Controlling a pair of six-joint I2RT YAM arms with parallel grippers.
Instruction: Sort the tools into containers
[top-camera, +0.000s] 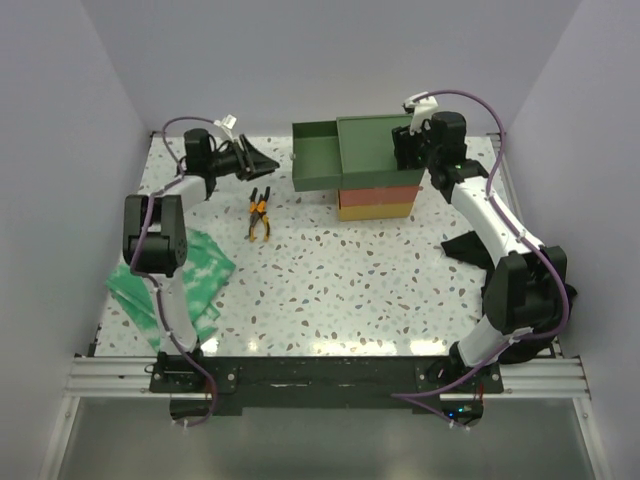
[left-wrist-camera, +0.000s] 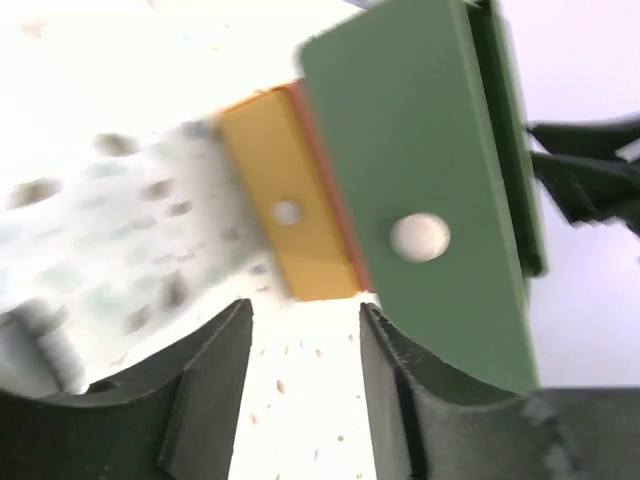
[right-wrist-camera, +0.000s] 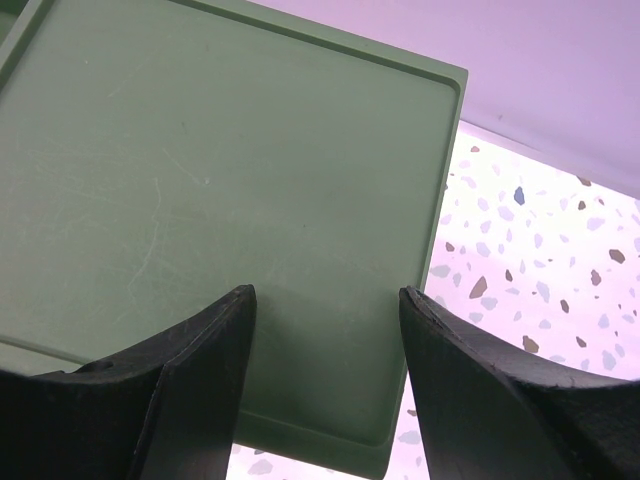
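View from above of a speckled surface (top-camera: 330, 290). A drawer stack (top-camera: 378, 198) stands far and right of centre, with a yellow bottom drawer, a red-orange middle drawer and a dark green top drawer (top-camera: 315, 160) pulled out to the left. Orange-and-black pliers (top-camera: 260, 212) lie on the surface, just left of and nearer than the pulled-out drawer, not touching it. The left jaws, far left beyond the pliers, face the green drawer front with fingers apart, holding nothing. The right jaws hover over the stack's green top, also parted and empty. A green-and-white cloth (top-camera: 205, 265) lies near left and a black cloth (top-camera: 465, 245) lies right.
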